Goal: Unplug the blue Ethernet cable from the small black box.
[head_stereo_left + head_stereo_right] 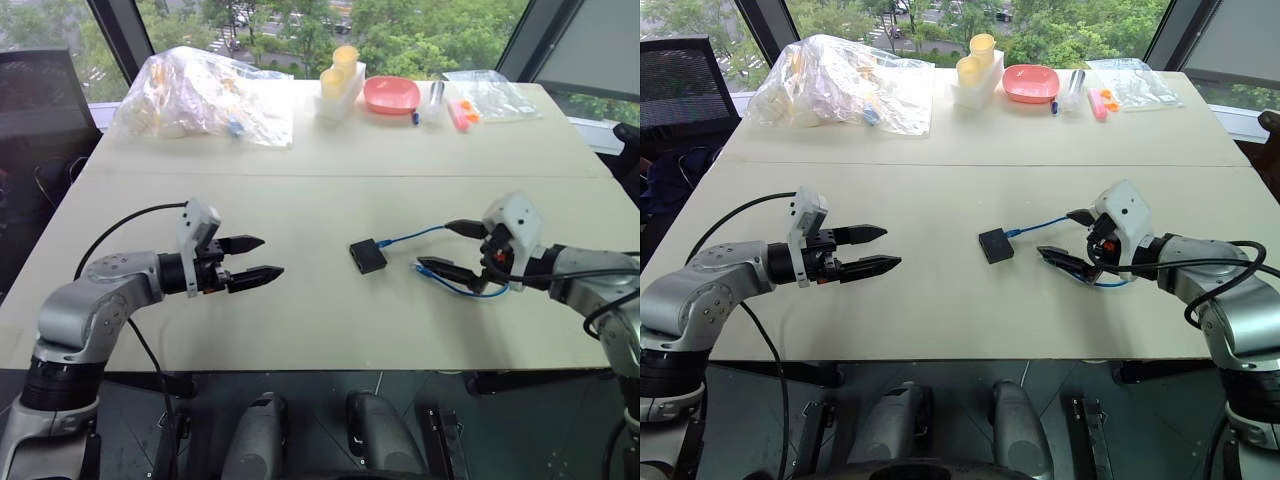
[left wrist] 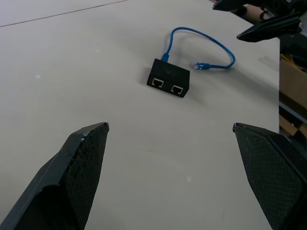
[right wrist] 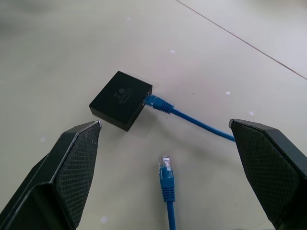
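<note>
Nothing is unplugged yet: the blue Ethernet cable [image 3: 192, 120] is seated in the small black box [image 3: 120, 99] on the table [image 1: 300, 320], just ahead of the right pincer [image 1: 462, 250]. Both pincers, left pincer [image 1: 252, 259] included, gape wide and empty; gripping and pulling remain.

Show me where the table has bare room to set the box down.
Bare: the near table between the left gripper and the small black box. Crowded: the far edge, with plastic bag, pink bowl, and the blue Ethernet cable loop by the right gripper.
</note>
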You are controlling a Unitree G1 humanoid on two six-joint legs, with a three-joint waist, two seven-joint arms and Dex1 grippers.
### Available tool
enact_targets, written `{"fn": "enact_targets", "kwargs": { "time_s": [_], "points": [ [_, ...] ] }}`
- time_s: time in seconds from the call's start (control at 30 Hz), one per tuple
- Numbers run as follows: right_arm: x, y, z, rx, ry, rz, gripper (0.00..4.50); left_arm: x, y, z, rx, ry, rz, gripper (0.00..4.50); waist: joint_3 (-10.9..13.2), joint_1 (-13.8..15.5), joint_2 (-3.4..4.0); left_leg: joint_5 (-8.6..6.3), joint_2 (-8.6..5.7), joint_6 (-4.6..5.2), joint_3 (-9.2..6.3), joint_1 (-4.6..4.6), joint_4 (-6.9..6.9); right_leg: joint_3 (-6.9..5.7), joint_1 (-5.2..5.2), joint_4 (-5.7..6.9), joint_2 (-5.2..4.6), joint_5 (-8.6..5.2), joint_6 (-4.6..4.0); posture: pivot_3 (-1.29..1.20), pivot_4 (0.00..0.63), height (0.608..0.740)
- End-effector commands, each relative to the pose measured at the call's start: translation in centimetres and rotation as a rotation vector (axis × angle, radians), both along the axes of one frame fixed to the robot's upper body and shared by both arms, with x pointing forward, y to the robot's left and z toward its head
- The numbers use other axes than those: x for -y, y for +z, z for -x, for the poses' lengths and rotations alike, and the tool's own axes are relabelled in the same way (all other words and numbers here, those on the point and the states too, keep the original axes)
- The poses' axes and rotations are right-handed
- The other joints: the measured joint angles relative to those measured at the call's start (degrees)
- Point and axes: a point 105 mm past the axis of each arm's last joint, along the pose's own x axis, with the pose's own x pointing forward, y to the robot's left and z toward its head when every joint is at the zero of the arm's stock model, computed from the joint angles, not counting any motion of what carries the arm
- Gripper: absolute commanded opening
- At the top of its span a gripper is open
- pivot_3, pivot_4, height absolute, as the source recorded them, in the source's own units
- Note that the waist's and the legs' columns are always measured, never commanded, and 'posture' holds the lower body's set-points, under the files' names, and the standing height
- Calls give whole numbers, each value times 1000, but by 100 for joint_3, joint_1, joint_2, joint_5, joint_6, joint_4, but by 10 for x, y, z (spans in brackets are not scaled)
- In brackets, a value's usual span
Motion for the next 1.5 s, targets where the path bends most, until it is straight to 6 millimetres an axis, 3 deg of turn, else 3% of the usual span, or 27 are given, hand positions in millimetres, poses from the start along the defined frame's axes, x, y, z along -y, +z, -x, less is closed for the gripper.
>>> {"fn": "enact_targets", "kwargs": {
  "time_s": [0.03, 0.2, 0.33, 0.43, 0.7, 0.9, 1.13, 1.23, 1.47, 1.5],
  "points": [
    [-10, 11, -14, 77, 28, 17, 4500, 4, 18, -1, 42, -49, 17, 4344, 0, -15, 0, 0, 0, 0, 1, 0, 0, 0, 0, 1, 0, 0, 0, 0, 150, 740],
    [-25, -5, -72, 101, 18, 187, 4500, 6, 36, -6, 85, -99, -3, 4344, 1, -66, 0, 1, -3, 1, 8, 9, 12, 1, 3, 5, 13, 10, -14, 0, 150, 740],
    [-26, -21, -92, 33, 117, 316, 4500, -1, 39, 5, 56, -147, -27, 4344, 2, -35, 1, 1, -2, 1, 18, 5, -1, -1, -3, 6, 21, 6, -7, 0, 150, 740],
    [-31, -21, -102, 0, 194, 378, 4500, -5, 39, 11, 37, -156, -40, 4344, 4, -32, 4, 0, -3, 1, 23, -7, -13, 2, -19, 6, 19, 5, 0, 0, 150, 740],
    [-35, -24, -112, -83, 369, 554, 4500, -8, 34, 18, 53, -122, -51, 4344, 4, -48, 3, 1, -2, 1, 23, 1, -14, 1, -16, 12, 20, 5, 0, 0, 150, 740],
    [-41, -21, -110, -113, 447, 557, 4500, -6, 31, 23, 62, -95, -39, 4344, 5, -52, 4, 2, -2, -2, 23, 4, -10, 2, -16, 24, 18, 6, 0, 0, 150, 740],
    [-51, -39, -109, -166, 466, 547, 4500, -3, 32, 19, 75, -83, -35, 4344, 4, -69, 4, 5, -2, -6, 22, 12, -9, 2, -13, 33, 19, 7, -1, 0, 150, 740],
    [-58, -44, -109, -194, 462, 503, 3581, -1, 32, 17, 78, -83, -39, 4361, 4, -122, 3, 5, -1, -7, 21, 23, -9, 2, -4, 37, 21, 7, -1, 0, 150, 740],
    [-63, -49, -116, -114, 461, 610, 108, 2, 28, 13, 74, -93, -51, 4361, 4, -230, 3, 5, -1, -8, 19, 109, -14, 7, 71, 38, 21, 6, -5, 0, 150, 740],
    [-63, -46, -120, -66, 455, 641, 17, 1, 27, 12, 71, -94, -53, 4361, 4, -230, 3, 5, -1, -10, 15, 109, -14, 7, 71, 42, 22, 6, -6, 0, 150, 740]
  ]
}}
